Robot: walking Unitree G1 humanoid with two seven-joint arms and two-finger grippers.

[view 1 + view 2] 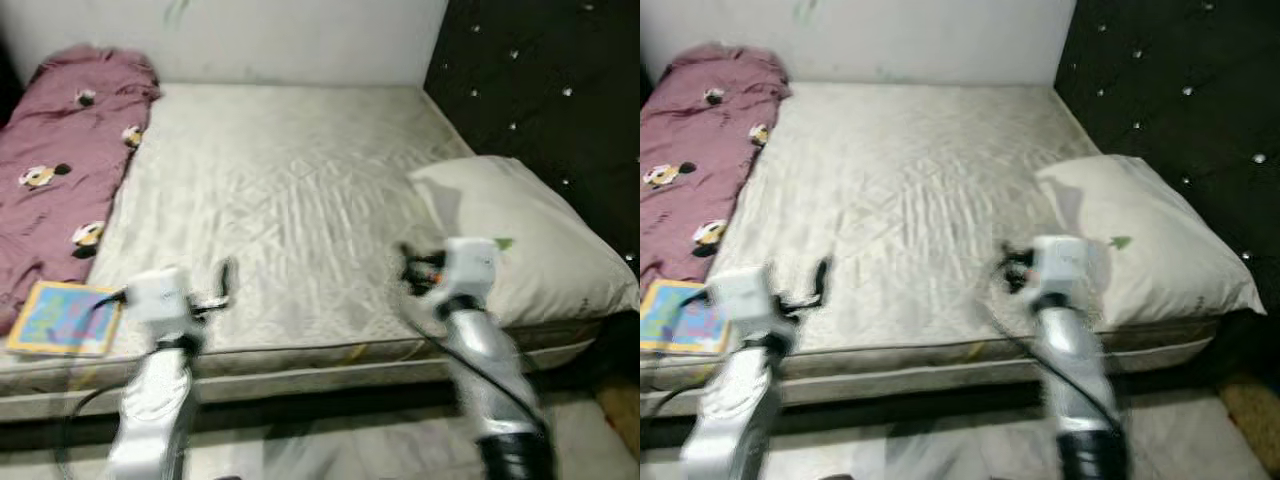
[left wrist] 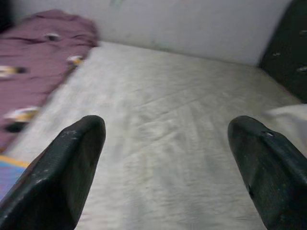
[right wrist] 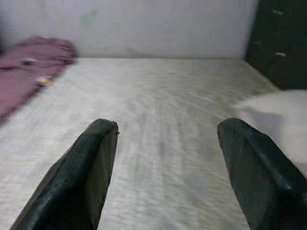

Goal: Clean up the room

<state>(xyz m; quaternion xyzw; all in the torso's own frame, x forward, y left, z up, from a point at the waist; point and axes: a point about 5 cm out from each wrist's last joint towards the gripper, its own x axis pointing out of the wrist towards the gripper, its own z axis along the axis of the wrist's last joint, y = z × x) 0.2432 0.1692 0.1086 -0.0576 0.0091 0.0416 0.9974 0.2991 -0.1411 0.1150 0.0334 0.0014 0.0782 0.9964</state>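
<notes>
Bed [image 1: 290, 200] in front of me, pale quilted mattress cover bare across the middle, lightly wrinkled. Maroon blanket [image 1: 60, 150] w/ small cartoon prints lies bunched along the bed's left edge, running from the far wall corner toward me. Just at its near end, at the bed's front-left corner, a colourful flat book [image 1: 65, 318] sits on the mattress, touching or nearly touching the blanket; can't tell which. On the right side a white pillow [image 1: 520, 240] lies against the black tufted headboard [image 1: 560, 90], w/ a small green mark on its cover. White wall [image 1: 290, 40] closes off the far side. My left pincer [image 2: 165, 158] is raised over the front edge of the bed, near the book but apart from it, fingers [image 2: 72, 163] spread wide, nothing between them, pointing across the mattress toward the wall. My right pincer [image 3: 165, 163] hovers over the front-right part of the bed, just beside the pillow's near-left edge, also spread wide and holding nothing; pillow shows as a white blur off one finger in the right wrist view. Both silver arms come up from below the mattress edge. Head views are somewhat blurred. Pale floor [image 1: 330, 450] shows below the bed frame.
</notes>
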